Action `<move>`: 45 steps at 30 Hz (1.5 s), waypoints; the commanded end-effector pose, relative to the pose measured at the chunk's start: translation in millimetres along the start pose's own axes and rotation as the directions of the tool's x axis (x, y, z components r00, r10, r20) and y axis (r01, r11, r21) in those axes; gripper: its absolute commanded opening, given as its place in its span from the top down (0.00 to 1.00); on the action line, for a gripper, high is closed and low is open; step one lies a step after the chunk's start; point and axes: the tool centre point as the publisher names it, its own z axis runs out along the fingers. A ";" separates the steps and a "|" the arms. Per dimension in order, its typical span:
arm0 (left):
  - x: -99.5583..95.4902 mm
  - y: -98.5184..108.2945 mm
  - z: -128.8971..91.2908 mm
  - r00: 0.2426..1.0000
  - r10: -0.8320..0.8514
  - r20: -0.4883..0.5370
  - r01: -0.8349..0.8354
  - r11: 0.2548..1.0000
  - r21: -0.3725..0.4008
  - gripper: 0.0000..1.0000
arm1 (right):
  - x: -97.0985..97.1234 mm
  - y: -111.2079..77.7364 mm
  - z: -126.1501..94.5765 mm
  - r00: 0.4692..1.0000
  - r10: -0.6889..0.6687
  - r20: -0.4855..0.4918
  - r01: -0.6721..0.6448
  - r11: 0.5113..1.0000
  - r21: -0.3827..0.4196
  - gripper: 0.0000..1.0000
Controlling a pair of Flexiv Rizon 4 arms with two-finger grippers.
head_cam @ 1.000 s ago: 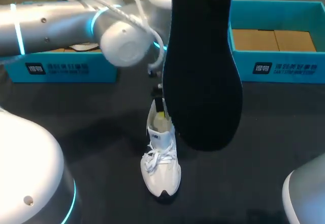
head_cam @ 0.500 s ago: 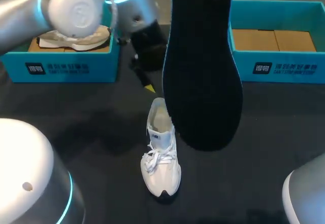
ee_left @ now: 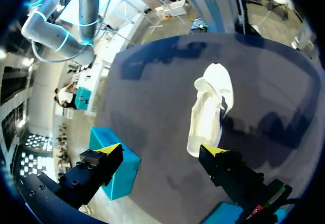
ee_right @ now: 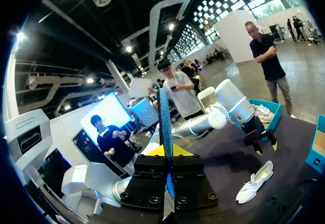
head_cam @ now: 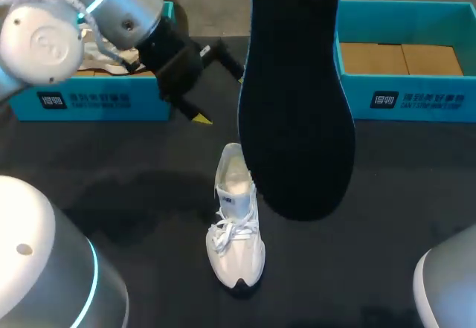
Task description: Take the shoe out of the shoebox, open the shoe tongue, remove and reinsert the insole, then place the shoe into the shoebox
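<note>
The white shoe [head_cam: 236, 231] stands on its sole in the middle of the dark table [head_cam: 387, 216], out of both boxes, toe toward the robot, laces loose, with a small dark tag on its tongue. The black insole [head_cam: 297, 105] hangs high above it, pinched at one end by the right gripper [ee_right: 166, 150], whose fingers press on it from both sides. The left gripper [head_cam: 216, 90] hovers near the left box [head_cam: 89, 97], fingers spread wide around nothing. Both teal boxes carry white print on their fronts; the right box [head_cam: 405, 97] shows brown card inside.
</note>
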 end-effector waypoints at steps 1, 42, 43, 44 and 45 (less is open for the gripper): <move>5.6 -1.9 2.3 0.980 0.004 0.201 -0.003 1.000 -0.006 0.00 | 0.9 1.8 1.4 1.000 0.002 0.002 -0.002 1.000 0.003 1.00; -7.6 22.7 -10.4 0.594 0.394 0.701 -0.389 0.904 -0.179 0.00 | 0.9 1.8 1.4 1.000 0.002 0.002 -0.002 1.000 0.003 1.00; -9.5 23.4 -10.7 0.585 0.390 0.711 -0.388 0.905 -0.178 0.00 | 0.9 1.8 1.4 1.000 0.002 0.002 -0.002 1.000 0.003 1.00; -11.5 24.1 -11.2 0.577 0.390 0.717 -0.385 0.905 -0.182 0.00 | 0.9 1.8 1.4 1.000 0.002 0.002 -0.002 1.000 0.003 1.00; -13.9 24.5 -12.2 0.574 0.385 0.723 -0.379 0.907 -0.183 0.00 | 0.9 1.8 1.4 1.000 0.002 0.002 -0.002 1.000 0.003 1.00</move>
